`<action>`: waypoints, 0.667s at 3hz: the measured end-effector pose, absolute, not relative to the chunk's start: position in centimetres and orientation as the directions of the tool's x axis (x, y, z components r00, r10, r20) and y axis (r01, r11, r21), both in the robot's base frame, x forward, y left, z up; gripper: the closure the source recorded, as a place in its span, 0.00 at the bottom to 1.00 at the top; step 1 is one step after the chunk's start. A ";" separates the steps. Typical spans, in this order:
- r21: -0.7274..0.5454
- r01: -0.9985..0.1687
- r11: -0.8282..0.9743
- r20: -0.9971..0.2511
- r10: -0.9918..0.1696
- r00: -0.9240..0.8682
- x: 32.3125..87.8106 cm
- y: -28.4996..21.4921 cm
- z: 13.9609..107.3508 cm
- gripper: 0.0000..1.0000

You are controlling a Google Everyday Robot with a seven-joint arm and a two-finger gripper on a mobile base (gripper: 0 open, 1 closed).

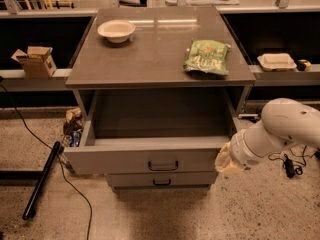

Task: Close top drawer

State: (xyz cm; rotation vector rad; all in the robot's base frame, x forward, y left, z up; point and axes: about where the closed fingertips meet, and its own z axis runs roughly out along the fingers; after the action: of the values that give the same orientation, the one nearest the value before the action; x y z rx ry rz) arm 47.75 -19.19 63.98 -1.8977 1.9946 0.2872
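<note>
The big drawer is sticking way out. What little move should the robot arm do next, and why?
Probably a gentle push straight in, toward the cabinet. The drawer stands pulled far out, and the gripper sits right at the right end of its front panel, beside the handle rather than on it. From there a push looks like the simplest way to slide it shut.

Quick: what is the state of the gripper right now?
Gripper: at the right end of the open drawer front; its state cannot be told.
</note>
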 end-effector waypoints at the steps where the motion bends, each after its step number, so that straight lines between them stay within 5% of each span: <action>1: -0.106 -0.992 0.072 -0.400 -0.916 -0.023 47.8 -19.2 64.0 0.13; 2: -0.106 -0.992 0.072 -0.400 -0.916 -0.023 47.8 -19.2 64.0 0.00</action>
State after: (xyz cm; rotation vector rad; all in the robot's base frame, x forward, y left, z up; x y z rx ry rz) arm 47.75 -19.19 63.98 -1.8977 1.9945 0.2872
